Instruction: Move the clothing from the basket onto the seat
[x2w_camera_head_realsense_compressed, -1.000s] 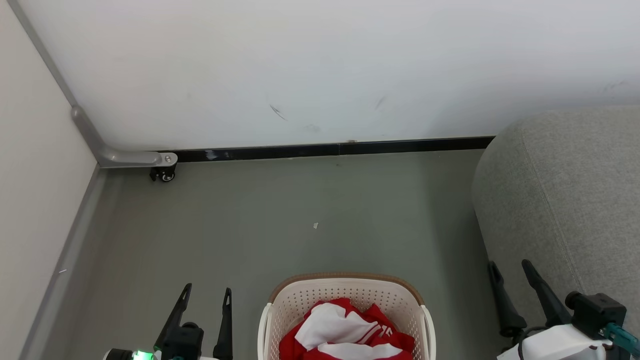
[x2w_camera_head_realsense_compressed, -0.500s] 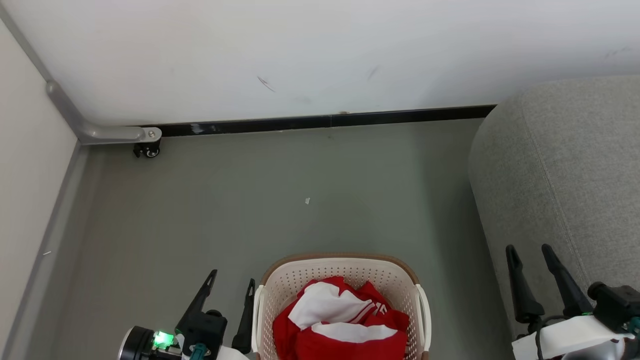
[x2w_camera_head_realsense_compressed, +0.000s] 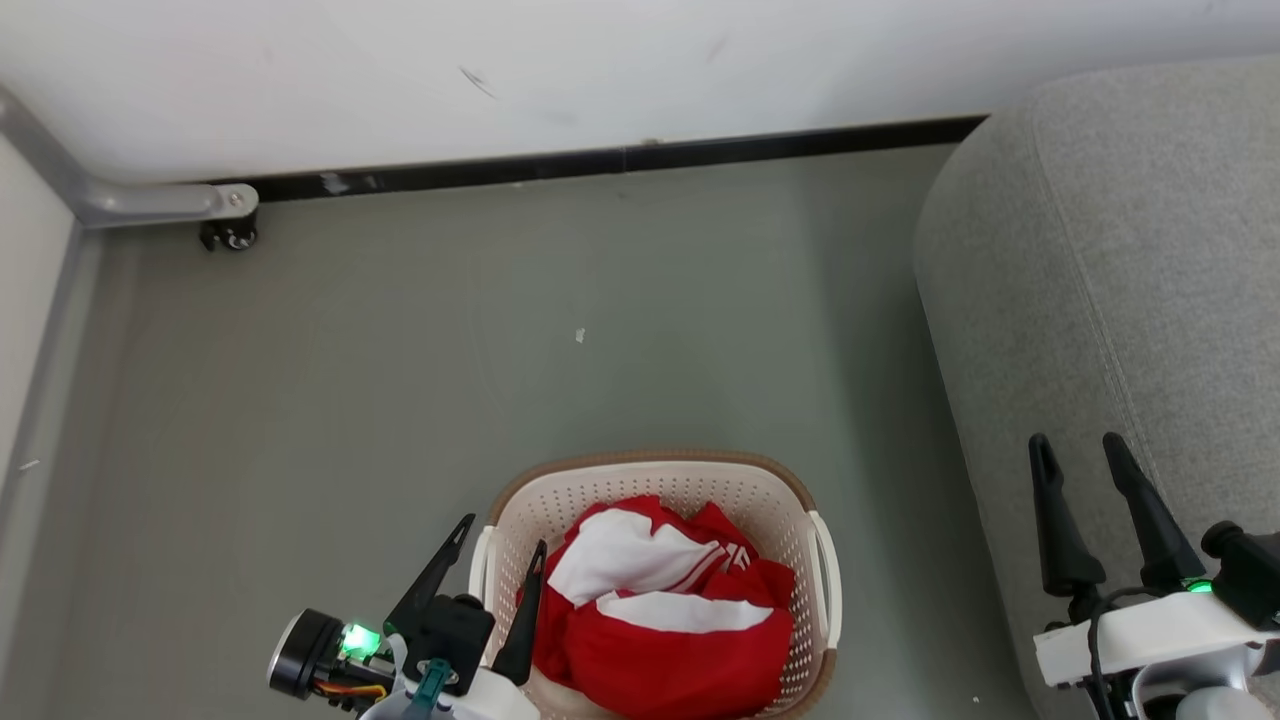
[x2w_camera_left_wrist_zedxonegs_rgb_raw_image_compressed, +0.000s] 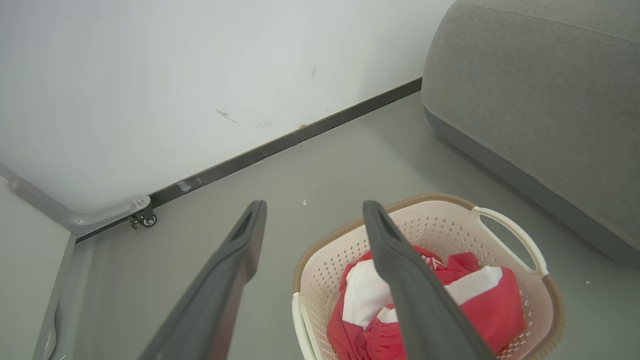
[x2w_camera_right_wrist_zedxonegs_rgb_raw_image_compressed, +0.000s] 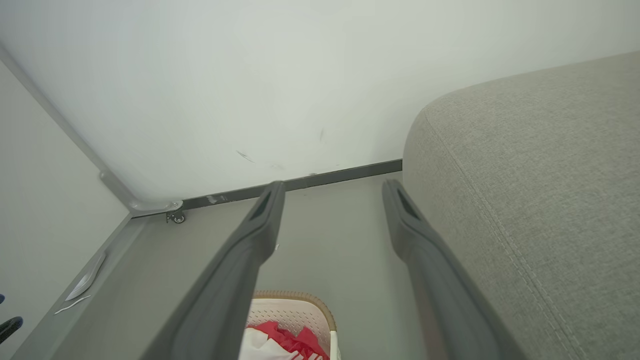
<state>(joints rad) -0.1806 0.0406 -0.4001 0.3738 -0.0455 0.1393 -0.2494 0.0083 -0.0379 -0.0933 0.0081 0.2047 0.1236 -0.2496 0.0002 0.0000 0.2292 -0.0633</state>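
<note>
The cream-white basket stands on the grey floor at the bottom centre of the head view, with the red and white clothing bunched inside it. My left gripper is open; its right finger reaches over the basket's left rim and nothing is between the fingers. The left wrist view looks down past the left gripper onto the basket and the clothing. Over the near edge of the grey seat, my right gripper stands open and empty. The right wrist view shows the right gripper, the seat and the basket.
A white wall with a black baseboard runs behind the floor. At the far left corner, a grey metal frame foot with a small caster sits on the floor. A tiny white scrap lies in the middle of the floor.
The head camera has tilted down, so the whole scene shifted up. My left gripper has moved right, up to the basket's left rim. The right gripper reaches further over the seat's edge.
</note>
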